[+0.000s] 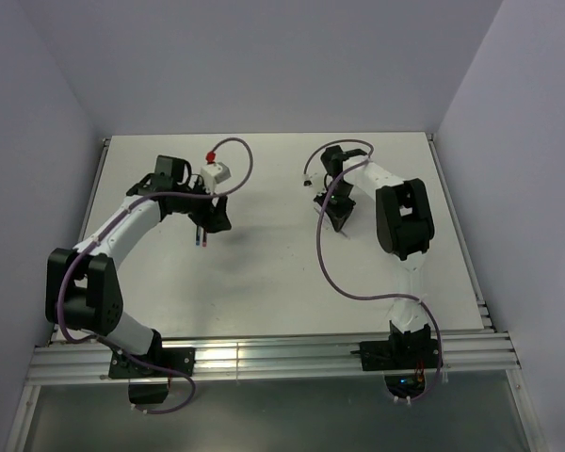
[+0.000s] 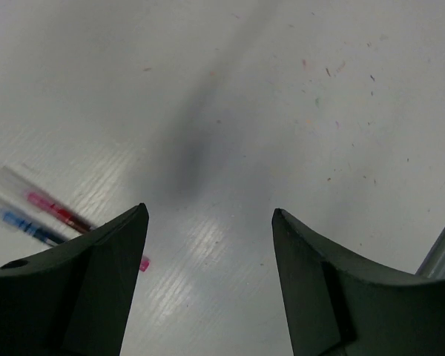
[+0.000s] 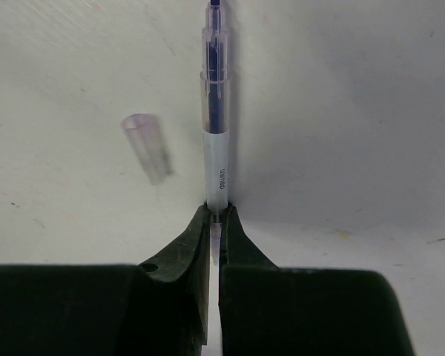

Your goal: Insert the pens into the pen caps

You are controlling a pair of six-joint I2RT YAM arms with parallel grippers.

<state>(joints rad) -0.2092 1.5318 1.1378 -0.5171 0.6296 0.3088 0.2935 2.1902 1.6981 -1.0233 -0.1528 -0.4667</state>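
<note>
Right fingers point(image 3: 182, 252) clamp the clear-grey pen point(image 3: 217, 159) by its end; left fingers point(image 2: 96, 274) gape wide, holding nothing.

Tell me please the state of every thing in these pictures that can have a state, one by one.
Left gripper: open, empty, above the table.
Right gripper: shut on the clear-grey pen.
Clear-grey pen: clamped at one end, pointing away from the fingers.
Pen cap: loose on the table, beside that pen, not on it.
Red pen: lying flat, not held.
Blue pen: lying flat beside the red one.
</note>
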